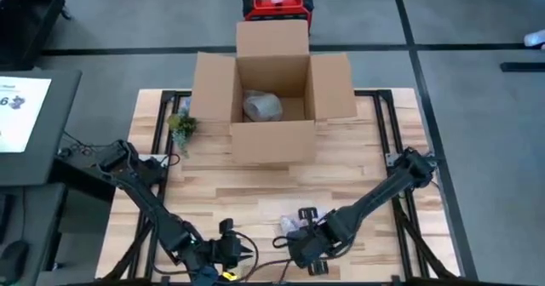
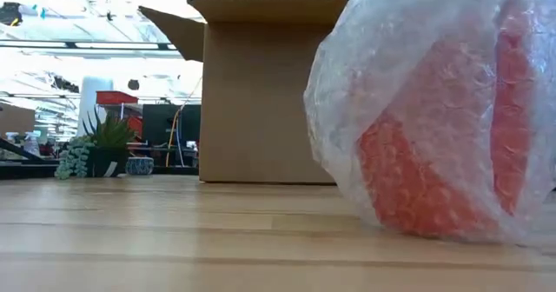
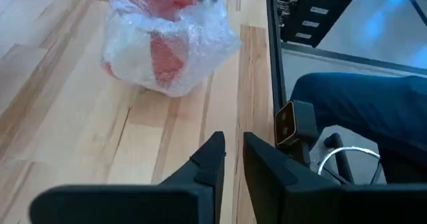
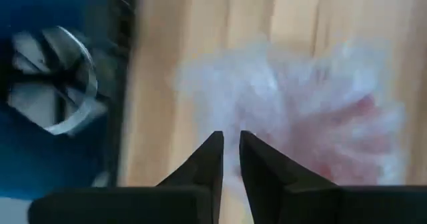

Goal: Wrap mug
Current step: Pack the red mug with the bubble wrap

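1. The right gripper (image 4: 227, 159) hangs over the near edge of the table (image 1: 255, 192). Its two fingers are almost together, with only a thin gap, and hold nothing.
2. Just past its tips lies the mug (image 4: 353, 141), red and wrapped in bubble wrap (image 4: 267, 91).
3. The left gripper (image 3: 230, 159) is close by, also at the near edge. Its fingers are almost together too, and empty.
4. The wrapped mug sits a little way ahead of it on the wood.
5. Farther back stands an open cardboard box (image 1: 272, 99) with another wrapped bundle (image 1: 262, 106) inside.
6. A small plant (image 2: 97, 144) stands beside the box.
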`<state>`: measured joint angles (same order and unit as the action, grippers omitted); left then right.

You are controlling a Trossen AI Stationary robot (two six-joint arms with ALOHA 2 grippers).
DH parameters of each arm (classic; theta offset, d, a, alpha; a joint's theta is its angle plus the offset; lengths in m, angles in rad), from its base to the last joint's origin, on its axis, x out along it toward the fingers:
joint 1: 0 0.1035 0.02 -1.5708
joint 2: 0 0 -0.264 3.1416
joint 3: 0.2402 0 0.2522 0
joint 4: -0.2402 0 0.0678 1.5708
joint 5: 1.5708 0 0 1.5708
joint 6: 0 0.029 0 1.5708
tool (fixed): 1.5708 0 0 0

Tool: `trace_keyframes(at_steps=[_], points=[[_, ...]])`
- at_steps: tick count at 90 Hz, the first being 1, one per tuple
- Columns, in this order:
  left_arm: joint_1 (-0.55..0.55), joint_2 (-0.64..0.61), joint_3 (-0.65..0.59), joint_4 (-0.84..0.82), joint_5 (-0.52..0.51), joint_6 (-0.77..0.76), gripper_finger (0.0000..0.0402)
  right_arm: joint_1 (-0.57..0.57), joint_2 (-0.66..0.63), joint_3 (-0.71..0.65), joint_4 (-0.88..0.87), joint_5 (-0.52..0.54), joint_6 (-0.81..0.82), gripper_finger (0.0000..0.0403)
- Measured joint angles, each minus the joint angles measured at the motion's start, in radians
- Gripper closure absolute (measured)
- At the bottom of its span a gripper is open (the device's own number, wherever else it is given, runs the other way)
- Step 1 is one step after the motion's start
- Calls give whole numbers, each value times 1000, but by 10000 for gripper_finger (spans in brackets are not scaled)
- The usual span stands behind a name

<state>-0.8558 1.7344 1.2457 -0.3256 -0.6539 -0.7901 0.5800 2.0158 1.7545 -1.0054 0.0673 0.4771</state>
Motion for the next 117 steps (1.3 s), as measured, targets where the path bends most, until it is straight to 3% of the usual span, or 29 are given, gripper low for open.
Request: trace_keyframes(at_steps=[20,65,102,117], points=[[0,0,0,0,0,0,365,-42,-9,-95,56,-2,22,401],[0,0,0,2,0,0,365,-68,-58,-21,33,-9,-15,402],[-2,1,0,2,0,-2,365,-133,-4,-241,207,-74,-12,402],[-2,1,0,2,0,-5,365,-140,-8,-196,129,-80,-16,403]])
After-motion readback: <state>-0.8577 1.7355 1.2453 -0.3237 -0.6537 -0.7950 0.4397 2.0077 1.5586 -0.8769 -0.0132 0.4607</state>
